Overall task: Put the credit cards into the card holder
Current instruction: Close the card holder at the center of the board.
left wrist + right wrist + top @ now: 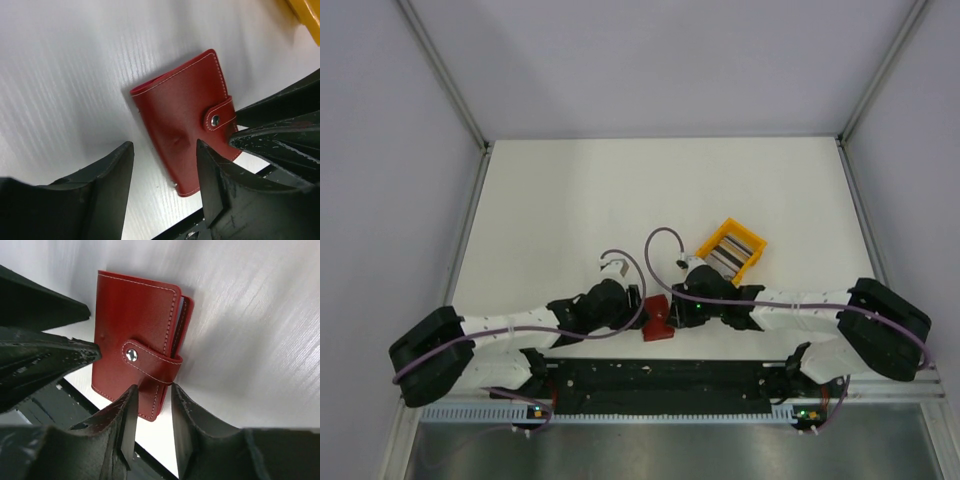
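Observation:
The dark red card holder point(658, 320) lies flat and closed on the white table, its snap tab fastened point(218, 118). It sits between my two grippers near the front edge. My left gripper point(165, 155) is open wide, with its right finger over the holder's lower edge. My right gripper point(152, 400) is open by a narrow gap. Its fingertips straddle the holder's point(132, 330) corner just below the tab. The credit cards point(733, 251) stand grey and silver in the yellow bin. In the top view the left gripper point(634, 310) and right gripper point(678, 310) flank the holder.
The yellow plastic bin point(720, 232) stands just behind the right gripper; its corner shows in the left wrist view point(306, 11). The black rail along the table's front edge point(660, 375) is just in front of the holder. Grey walls enclose the table.

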Available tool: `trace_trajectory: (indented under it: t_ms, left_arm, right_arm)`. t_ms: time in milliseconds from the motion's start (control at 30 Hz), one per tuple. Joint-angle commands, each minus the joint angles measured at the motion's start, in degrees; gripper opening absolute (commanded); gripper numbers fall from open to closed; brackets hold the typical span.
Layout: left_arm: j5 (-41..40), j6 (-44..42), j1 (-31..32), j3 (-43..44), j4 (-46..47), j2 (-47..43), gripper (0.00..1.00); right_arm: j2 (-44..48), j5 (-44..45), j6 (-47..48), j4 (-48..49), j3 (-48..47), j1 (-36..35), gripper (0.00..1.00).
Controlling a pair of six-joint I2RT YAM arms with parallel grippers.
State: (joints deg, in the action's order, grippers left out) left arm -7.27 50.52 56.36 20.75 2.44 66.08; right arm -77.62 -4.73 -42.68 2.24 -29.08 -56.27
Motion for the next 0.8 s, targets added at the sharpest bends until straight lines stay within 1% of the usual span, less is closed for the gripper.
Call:
trace_trajectory:
  t_ms: [0,33,133,233,333,400,433,633,767]
  left_arm:
    - [1.0,-0.7,-0.1,0.5,0.7,3.3,0.56]
    - [0.8,-0.7,-0.1,0.6,0.8,3.9,0.52]
    - [0.2,-0.7,-0.1,0.9,0.7,5.6,0.5]
    - [-0.1,-0.6,-0.1,1.1,0.6,6.9,0.45]
    - [-0.6,-0.6,-0.1,1.2,0.6,7.3,0.42]
    - [-0.6,-0.7,-0.1,1.4,0.6,7.4,0.41]
    - [-0.6,-0.9,-0.2,1.5,0.6,7.5,0.4]
    - [-0.6,-1.2,-0.1,1.7,0.5,7.8,0.38]
    - [-0.6,-1.5,-0.1,1.6,0.5,7.9,0.36]
  right_arm:
    - [0.2,4.4,-0.1,0.1,-5.1,-1.5,0.31]
    - [0.5,6.3,0.0,-1.2,-5.5,-1.7,0.29]
    - [1.8,9.6,0.7,-5.0,-7.0,-2.5,0.28]
    - [2.4,11.8,1.6,-7.2,-7.9,-2.9,0.28]
    - [1.7,10.9,2.8,-5.8,-8.1,-2.9,0.24]
    - [0.3,9.5,3.4,-4.2,-8.4,-3.0,0.17]
    - [-0.7,9.0,3.5,-3.7,-8.8,-3.0,0.16]
    - [-6.1,7.4,3.5,-2.7,-10.7,-3.0,0.14]
    - [-8.0,8.1,3.7,-2.7,-11.5,-3.1,0.13]
